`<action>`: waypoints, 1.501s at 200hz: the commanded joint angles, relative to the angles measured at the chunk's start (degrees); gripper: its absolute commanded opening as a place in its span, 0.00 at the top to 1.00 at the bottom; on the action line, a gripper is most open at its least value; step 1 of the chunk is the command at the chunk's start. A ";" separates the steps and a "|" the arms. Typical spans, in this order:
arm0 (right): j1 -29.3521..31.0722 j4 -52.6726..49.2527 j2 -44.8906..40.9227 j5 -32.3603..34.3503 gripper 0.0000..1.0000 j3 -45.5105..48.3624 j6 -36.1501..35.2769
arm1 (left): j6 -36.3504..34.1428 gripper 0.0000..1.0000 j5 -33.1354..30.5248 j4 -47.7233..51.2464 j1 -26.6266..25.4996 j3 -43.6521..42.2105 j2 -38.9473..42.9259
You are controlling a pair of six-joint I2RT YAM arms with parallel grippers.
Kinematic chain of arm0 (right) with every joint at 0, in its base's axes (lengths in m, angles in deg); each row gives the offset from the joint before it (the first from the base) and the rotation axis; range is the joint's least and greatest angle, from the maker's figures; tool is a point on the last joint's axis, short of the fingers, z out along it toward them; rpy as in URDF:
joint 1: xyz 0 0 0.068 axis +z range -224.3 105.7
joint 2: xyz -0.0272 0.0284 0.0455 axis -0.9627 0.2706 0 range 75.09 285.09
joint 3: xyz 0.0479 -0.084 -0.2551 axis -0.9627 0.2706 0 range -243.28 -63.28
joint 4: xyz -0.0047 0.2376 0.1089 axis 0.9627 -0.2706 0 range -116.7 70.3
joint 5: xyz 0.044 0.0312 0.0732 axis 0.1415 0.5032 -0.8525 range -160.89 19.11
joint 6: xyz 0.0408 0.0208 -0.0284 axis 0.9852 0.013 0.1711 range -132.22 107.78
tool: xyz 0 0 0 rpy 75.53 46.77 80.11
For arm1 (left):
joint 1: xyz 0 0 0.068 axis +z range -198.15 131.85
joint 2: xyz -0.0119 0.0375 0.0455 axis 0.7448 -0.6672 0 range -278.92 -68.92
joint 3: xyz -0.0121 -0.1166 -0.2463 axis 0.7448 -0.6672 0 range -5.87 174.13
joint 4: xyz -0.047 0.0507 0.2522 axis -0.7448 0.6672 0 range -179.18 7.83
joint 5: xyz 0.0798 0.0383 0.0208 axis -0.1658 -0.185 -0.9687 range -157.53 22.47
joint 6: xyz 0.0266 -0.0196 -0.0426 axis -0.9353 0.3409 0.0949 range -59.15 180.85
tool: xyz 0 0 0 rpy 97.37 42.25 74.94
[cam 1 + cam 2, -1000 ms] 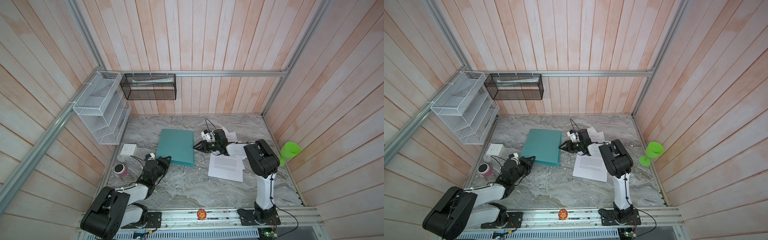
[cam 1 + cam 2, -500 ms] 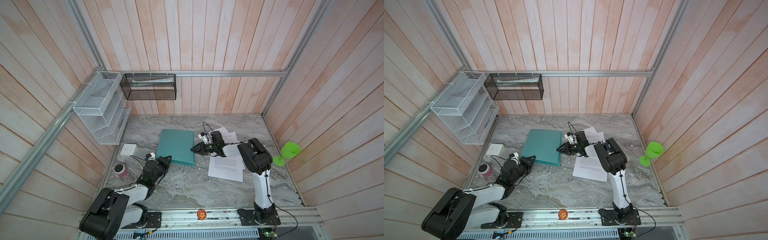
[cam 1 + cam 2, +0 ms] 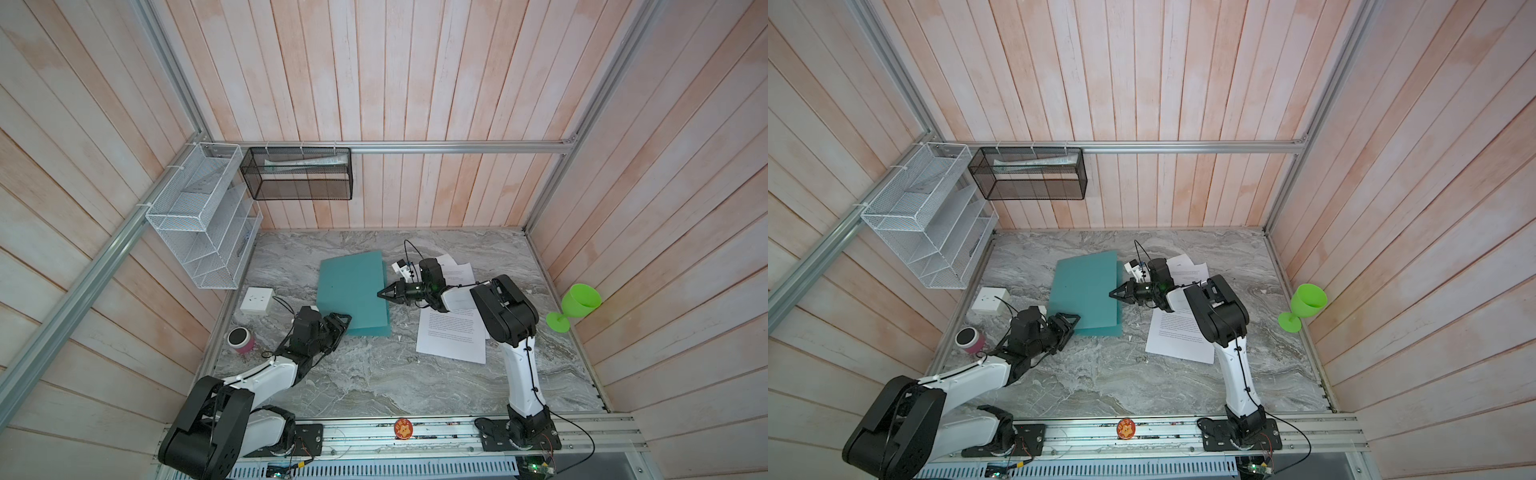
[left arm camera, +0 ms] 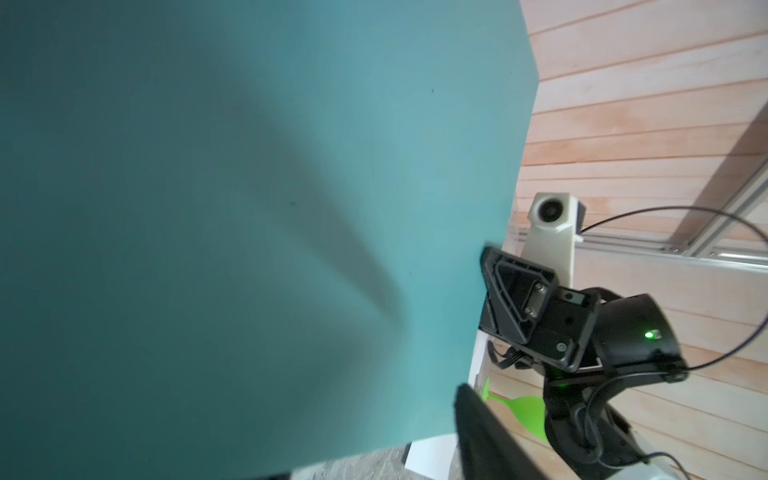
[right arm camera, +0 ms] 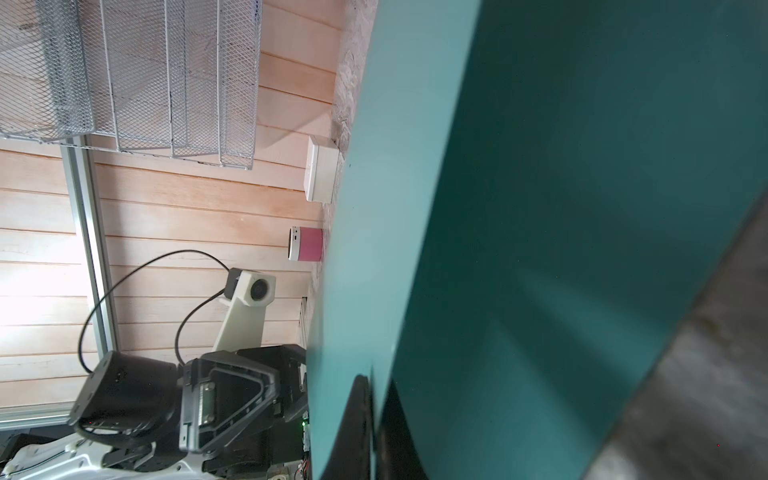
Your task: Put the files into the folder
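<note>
The teal folder [image 3: 351, 286] [image 3: 1086, 286] lies closed on the marble table, its right edge raised a little. My right gripper [image 3: 380, 293] [image 3: 1112, 294] is shut on that edge of the top cover; in the right wrist view the black fingers [image 5: 359, 415] pinch the thin teal sheet [image 5: 374, 208]. My left gripper [image 3: 343, 323] [image 3: 1073, 322] stands open at the folder's near left corner, where one finger [image 4: 478, 436] shows beside the cover [image 4: 208, 208]. The files [image 3: 451, 338] [image 3: 1179, 338], white printed sheets, lie to the right of the folder, partly under the right arm.
A white socket block [image 3: 257, 300] and a pink cylinder [image 3: 240, 340] sit near the left wall. A green goblet [image 3: 575, 305] stands at the right wall. A white wire rack [image 3: 199, 216] and a black mesh basket [image 3: 299, 172] hang on the walls.
The right gripper has moved left to the folder's right edge and shut on the cover. The left gripper, shut before, has opened at the near left corner.
</note>
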 commanded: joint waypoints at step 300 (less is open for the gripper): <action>7.95 -20.38 -22.26 19.02 1.00 -3.70 1.21 | -34.74 0.29 -51.31 54.77 -29.88 49.35 -21.44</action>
